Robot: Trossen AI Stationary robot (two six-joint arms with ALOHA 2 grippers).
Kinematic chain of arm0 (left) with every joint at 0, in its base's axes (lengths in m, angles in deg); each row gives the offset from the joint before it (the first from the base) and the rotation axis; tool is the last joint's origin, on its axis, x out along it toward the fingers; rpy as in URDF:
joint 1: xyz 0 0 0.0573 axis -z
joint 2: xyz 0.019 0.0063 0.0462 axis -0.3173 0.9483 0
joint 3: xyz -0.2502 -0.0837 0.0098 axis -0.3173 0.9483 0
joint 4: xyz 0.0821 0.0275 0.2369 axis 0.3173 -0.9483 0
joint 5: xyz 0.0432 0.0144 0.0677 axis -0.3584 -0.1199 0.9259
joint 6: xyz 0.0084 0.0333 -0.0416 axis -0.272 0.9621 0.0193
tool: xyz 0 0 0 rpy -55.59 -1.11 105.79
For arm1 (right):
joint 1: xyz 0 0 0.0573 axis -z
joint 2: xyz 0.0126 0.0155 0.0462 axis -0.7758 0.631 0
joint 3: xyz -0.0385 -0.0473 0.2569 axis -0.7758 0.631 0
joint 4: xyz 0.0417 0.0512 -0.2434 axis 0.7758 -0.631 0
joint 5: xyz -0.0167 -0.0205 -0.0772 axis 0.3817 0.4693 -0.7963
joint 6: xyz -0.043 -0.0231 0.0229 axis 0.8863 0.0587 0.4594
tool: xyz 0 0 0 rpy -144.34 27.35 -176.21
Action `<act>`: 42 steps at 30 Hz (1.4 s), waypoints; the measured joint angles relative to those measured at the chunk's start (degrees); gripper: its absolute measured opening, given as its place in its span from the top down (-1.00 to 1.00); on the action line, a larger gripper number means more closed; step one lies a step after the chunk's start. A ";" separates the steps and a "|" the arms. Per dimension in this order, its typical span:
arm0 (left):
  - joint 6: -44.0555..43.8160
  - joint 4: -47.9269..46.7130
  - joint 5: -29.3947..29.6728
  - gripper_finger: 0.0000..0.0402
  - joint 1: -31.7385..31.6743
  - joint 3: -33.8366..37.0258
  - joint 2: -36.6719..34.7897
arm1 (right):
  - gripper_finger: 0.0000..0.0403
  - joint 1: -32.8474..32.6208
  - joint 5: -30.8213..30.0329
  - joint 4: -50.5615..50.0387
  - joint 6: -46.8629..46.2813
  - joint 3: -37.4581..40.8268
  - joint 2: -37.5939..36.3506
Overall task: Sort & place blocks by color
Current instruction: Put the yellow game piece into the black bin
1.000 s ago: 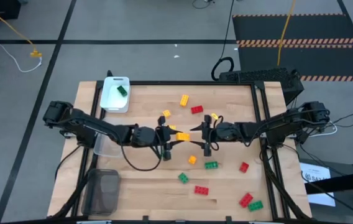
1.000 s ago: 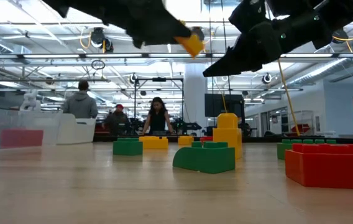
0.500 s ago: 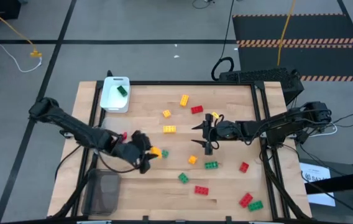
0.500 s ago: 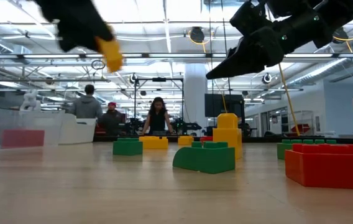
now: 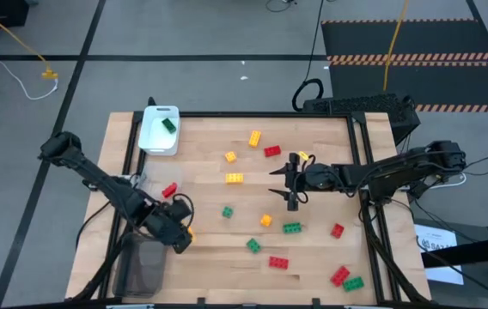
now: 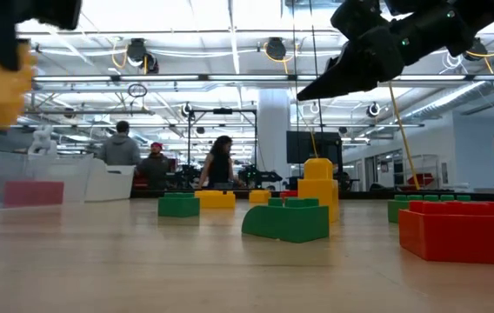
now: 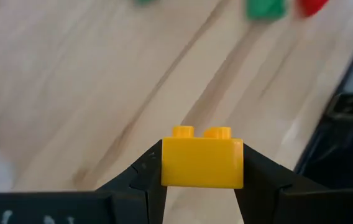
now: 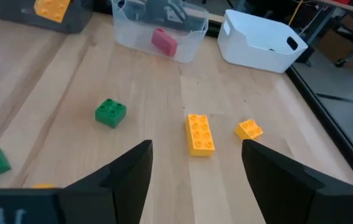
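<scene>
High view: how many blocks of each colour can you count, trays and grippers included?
red blocks: 5
green blocks: 5
yellow blocks: 6, one of them held in the left gripper
total: 16

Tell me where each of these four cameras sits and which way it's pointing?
High view: above the table, looking straight down; both arms show, left gripper by the dark tray.
Low view: at tabletop height, facing the room; right gripper overhead.
Left wrist view: on the left arm, past fingers clamping a yellow block.
Right wrist view: on the right arm, open fingers toward the white tray.
Shared: the yellow block also appears in the low view.
</scene>
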 joint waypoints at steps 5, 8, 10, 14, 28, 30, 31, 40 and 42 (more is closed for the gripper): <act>-4.30 -2.77 -5.82 0.28 1.32 0.00 0.01 | -0.19 -0.01 0.05 -0.76 -0.04 0.00 -0.73; -4.70 -2.88 -8.49 0.28 1.99 -0.35 0.01 | -0.19 -0.01 0.07 -0.73 -0.06 0.00 -0.84; -5.10 -2.85 -10.11 0.28 2.50 -1.23 0.01 | -0.19 -0.01 0.07 -0.93 -0.06 0.00 -0.84; -5.77 -3.43 -12.69 0.28 3.86 -3.50 0.01 | -0.19 -0.01 0.10 -1.13 -0.06 0.00 -0.84; -15.82 -14.27 -15.47 0.29 11.49 -8.70 0.01 | -0.19 -0.03 0.15 -1.24 -0.11 0.00 -0.83; -18.05 -15.23 -16.10 0.29 12.59 -8.70 0.01 | -0.19 -0.03 0.15 -1.27 -0.11 0.00 -0.82; -19.09 -15.93 -16.50 0.29 13.18 -8.70 0.01 | -0.19 -0.03 0.16 -1.28 -0.11 0.00 -0.82; -25.51 -17.08 -18.31 0.29 18.02 -8.70 0.03 | -0.19 -0.03 0.16 -1.28 -0.35 0.00 -0.82; -26.88 -17.08 -18.33 0.29 18.81 -8.70 0.03 | -0.19 -0.03 0.18 -1.28 -0.54 0.00 -0.82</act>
